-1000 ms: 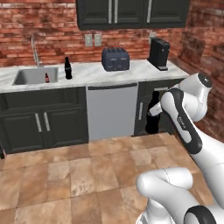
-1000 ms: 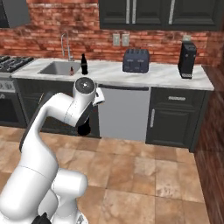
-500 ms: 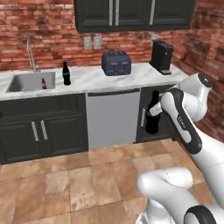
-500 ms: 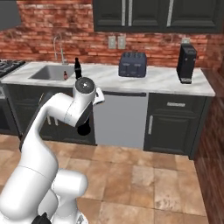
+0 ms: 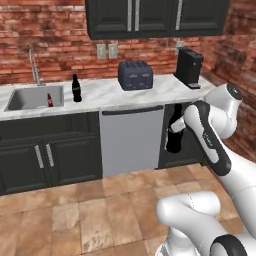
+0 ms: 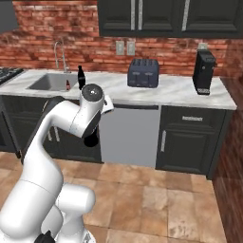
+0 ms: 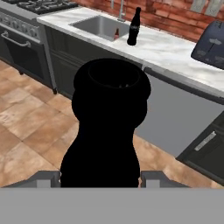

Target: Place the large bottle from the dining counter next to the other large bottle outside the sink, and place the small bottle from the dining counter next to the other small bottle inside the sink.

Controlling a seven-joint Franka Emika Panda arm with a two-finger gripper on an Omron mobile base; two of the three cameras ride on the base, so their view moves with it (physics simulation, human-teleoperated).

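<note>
Gripper [image 7: 99, 177] clamped on large black bottle [image 7: 107, 127], carried upright in front of dark cabinets, below counter level. Arm [image 5: 207, 135] folded, elbow high, hand hanging low. Second large bottle [image 5: 76, 88] stands on counter [image 5: 125, 95] beside sink [image 5: 30, 97]; small bottle [image 5: 49, 100] inside sink. Since earlier frames, base rolled closer; counter, sink loom larger; arm pose unchanged.
</note>
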